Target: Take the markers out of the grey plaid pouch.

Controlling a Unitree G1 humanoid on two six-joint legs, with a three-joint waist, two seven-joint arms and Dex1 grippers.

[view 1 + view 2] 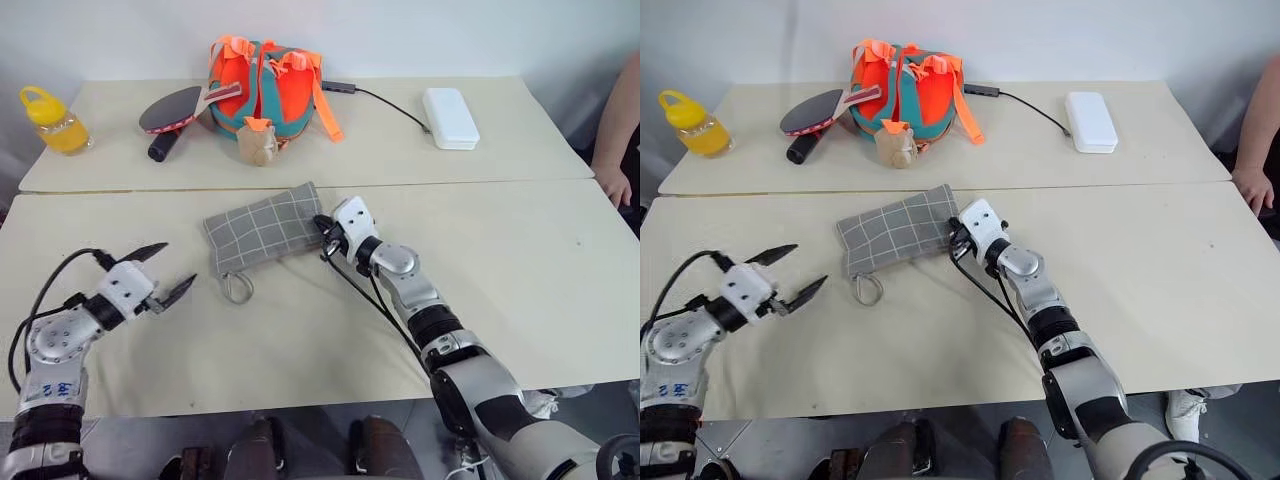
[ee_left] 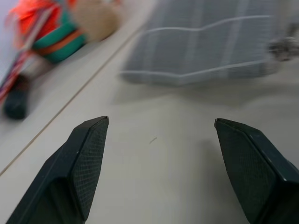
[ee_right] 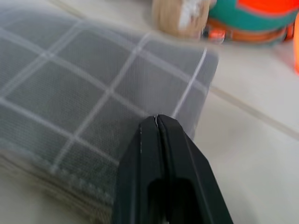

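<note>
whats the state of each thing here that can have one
grey plaid pouch: lying flat on the near table, no markers showing, ring pull on the table
right claw: shut, tips against the pouch's end
left claw: open, holding nothing, short of the pouch
table-tennis paddle: lying on the far table, leaning on the orange-and-teal bag
yellow bottle: upright, cap on
white box: flat, closed

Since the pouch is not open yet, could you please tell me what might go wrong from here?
1. The right tool, shut at the grey plaid pouch's edge, may only press the fabric and slip off.
2. The left tool is open and apart from the ring pull; if nothing steadies the pouch, it may slide.
3. No markers show, so the zipper probably needs opening first.
</note>
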